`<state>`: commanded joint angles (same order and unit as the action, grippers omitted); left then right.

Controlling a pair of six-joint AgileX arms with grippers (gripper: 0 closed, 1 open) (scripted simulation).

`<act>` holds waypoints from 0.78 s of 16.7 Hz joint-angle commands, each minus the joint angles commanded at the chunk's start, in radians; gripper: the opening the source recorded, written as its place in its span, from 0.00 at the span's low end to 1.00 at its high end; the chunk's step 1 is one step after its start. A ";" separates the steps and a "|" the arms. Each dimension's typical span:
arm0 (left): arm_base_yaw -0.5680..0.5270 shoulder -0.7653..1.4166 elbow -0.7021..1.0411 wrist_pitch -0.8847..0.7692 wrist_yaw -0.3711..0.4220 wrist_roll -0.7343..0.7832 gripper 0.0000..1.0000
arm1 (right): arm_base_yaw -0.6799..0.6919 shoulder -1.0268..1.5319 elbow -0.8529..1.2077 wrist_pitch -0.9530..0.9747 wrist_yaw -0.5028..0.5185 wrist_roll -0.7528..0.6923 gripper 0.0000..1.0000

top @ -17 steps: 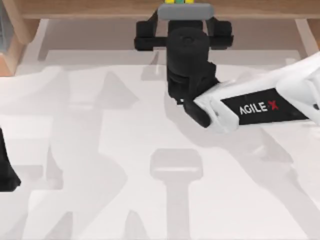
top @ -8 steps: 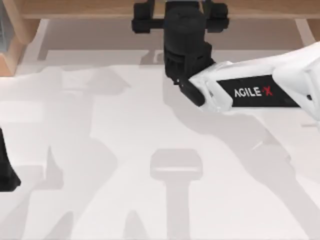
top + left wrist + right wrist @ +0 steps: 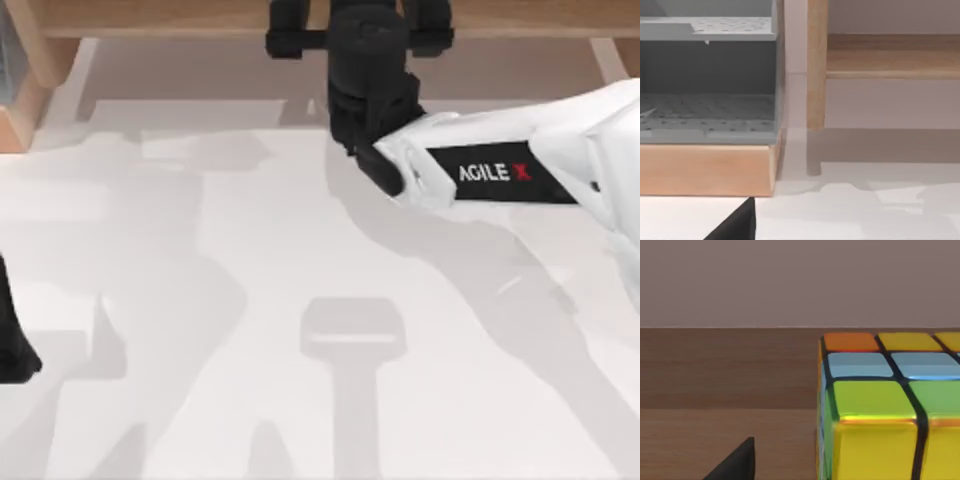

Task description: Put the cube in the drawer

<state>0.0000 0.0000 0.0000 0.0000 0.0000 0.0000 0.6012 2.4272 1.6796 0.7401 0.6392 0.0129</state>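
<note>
The cube [image 3: 880, 415] looms close in the right wrist view, with yellow, green, pale blue and orange squares split by dark lines. Brown wood [image 3: 725, 370] lies behind and below it. In the top view my right gripper [image 3: 362, 30] reaches to the far edge at the middle, over the wooden cabinet front [image 3: 180, 15], and covers the cube there. The drawer is hidden under that gripper. My left gripper [image 3: 12, 345] stays parked at the table's left edge.
A wooden frame holding grey perforated shelves [image 3: 707, 115] stands at the far left, with a wooden post [image 3: 816, 75] beside it. The white right arm [image 3: 500, 175] stretches in from the right. White table [image 3: 300, 400] lies open toward the near side.
My right arm has pushed farther toward the far edge. The cube's yellow-green top and a grey bar, seen there a second ago, are now out of sight. The left arm has not moved.
</note>
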 joint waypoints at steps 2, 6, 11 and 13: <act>0.000 0.000 0.000 0.000 0.000 0.000 1.00 | 0.000 0.000 0.000 0.000 0.000 0.000 0.92; 0.000 0.000 0.000 0.000 0.000 0.000 1.00 | 0.000 0.000 0.000 0.000 0.000 0.000 0.62; 0.000 0.000 0.000 0.000 0.000 0.000 1.00 | 0.000 0.000 0.000 0.000 0.000 0.000 0.25; 0.000 0.000 0.000 0.000 0.000 0.000 1.00 | 0.000 0.000 0.000 0.000 0.000 0.000 0.10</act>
<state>0.0000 0.0000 0.0000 0.0000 0.0000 0.0000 0.6012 2.4272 1.6796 0.7401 0.6392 0.0129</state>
